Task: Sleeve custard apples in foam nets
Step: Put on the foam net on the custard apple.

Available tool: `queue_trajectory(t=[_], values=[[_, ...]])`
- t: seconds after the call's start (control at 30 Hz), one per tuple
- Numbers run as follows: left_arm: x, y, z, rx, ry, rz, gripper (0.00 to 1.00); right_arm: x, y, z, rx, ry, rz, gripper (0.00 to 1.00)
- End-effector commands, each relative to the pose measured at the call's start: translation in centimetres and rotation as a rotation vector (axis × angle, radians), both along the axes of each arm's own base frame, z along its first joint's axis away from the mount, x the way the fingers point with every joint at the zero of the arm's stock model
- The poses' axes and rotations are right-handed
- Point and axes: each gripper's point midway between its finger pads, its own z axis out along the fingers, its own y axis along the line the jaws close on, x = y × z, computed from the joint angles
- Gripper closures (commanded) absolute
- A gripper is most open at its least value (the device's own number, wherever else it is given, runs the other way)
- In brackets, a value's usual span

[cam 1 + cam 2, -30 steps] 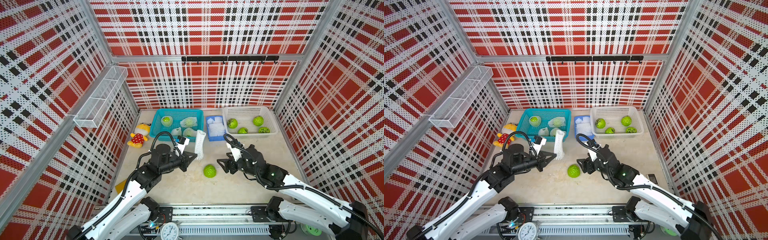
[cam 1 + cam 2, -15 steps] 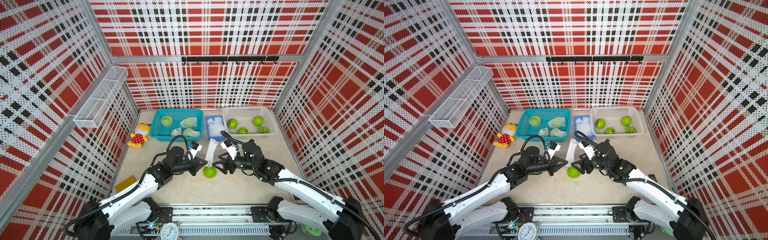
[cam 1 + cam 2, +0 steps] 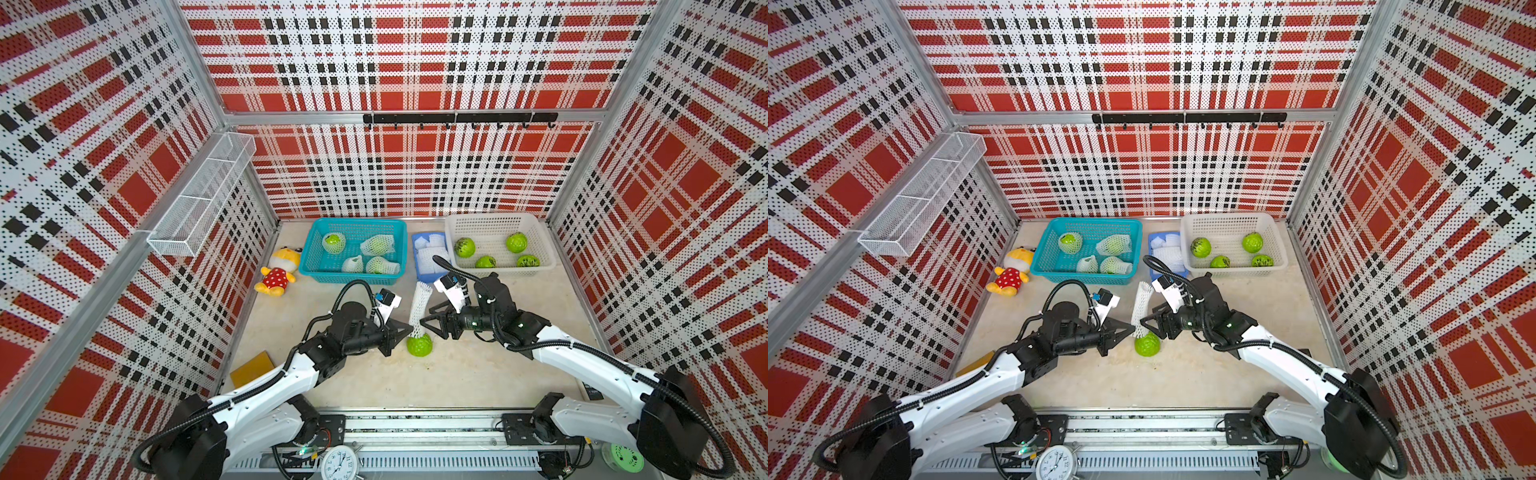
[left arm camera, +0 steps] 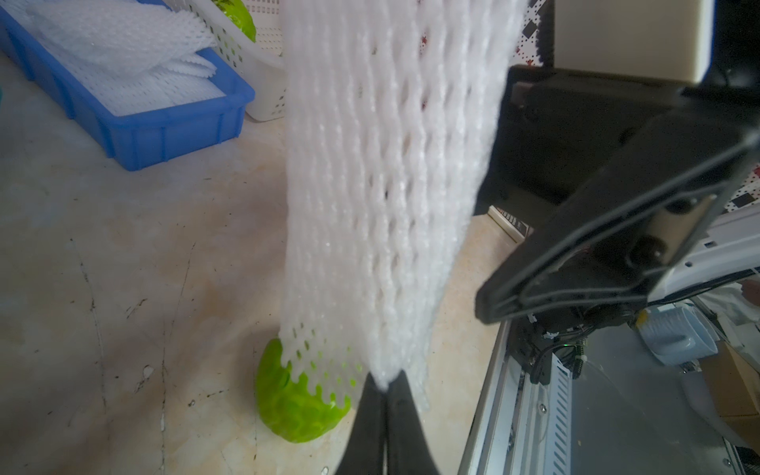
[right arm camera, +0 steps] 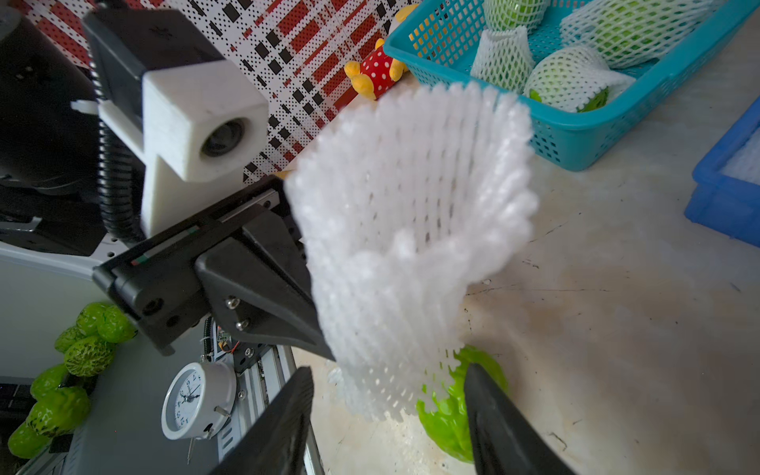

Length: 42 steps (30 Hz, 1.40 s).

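Over custard apple (image 3: 419, 345), foam net (image 3: 419, 305) rim.

The left gripper (image 3: 1130, 331) pinches a foam net (image 3: 1141, 303) above a custard apple (image 3: 1148, 345).

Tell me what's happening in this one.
Two robot arms are sleeving a custard apple that sits on the table. The left gripper, jaws shut, pinches the lower edge of a foam net held upright over the fruit, with the net's bottom still above the fruit's top. The right gripper has its jaws open on either side of that lower end. Four sleeved fruits lie in the teal basket. Four bare fruits lie in the white basket.
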Motion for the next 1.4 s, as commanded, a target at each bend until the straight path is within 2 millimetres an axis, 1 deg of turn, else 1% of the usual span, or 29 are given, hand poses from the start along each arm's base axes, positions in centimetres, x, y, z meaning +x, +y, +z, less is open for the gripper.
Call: queue_trajectory(t=[0.0,0.1,0.17,0.37,0.53,0.6,0.63,0.7,0.83,1.0,1.2,1.37], values=[[0.7,-0.2,0.4,-0.042,-0.014,0.032,1.0,0.8,1.0,1.3,0.029,-0.06,0.026,0.43],[1.0,-0.2,-0.2,-0.04,-0.008,0.047,1.0,0.9,1.0,1.3,0.031,-0.055,0.024,0.43],[1.0,-0.4,-0.7,-0.035,-0.006,0.047,1.0,1.0,0.7,1.8,0.035,-0.069,0.0,0.4],[0.6,-1.1,-3.0,0.016,-0.012,0.036,1.0,1.9,-1.4,3.2,0.021,-0.117,-0.124,0.32],[0.6,-1.4,-4.8,0.044,-0.01,0.04,1.0,2.9,-3.5,5.0,0.045,-0.158,-0.251,0.3],[0.5,-1.4,-5.1,0.044,-0.012,0.037,1.0,3.7,-4.5,5.2,0.016,-0.162,-0.318,0.29],[0.5,-1.4,-5.2,0.043,-0.016,0.039,1.0,4.2,-5.1,5.1,-0.007,-0.158,-0.353,0.29],[0.5,-1.4,-5.3,0.04,-0.022,0.038,1.0,4.7,-5.5,4.6,-0.044,-0.141,-0.378,0.29],[0.4,-1.5,-6.0,0.052,-0.02,0.034,1.0,4.9,-5.1,2.9,-0.084,-0.095,-0.36,0.29],[0.3,-1.5,-6.6,0.065,-0.019,0.029,1.0,4.8,-4.6,1.7,-0.096,-0.05,-0.344,0.29],[0.0,-1.0,-7.9,0.098,-0.009,0.032,1.0,3.8,-5.2,0.7,-0.116,-0.013,-0.338,0.29],[-0.1,-0.7,-8.8,0.119,0.006,0.038,1.0,2.2,-6.2,-1.1,-0.128,0.039,-0.344,0.31]])
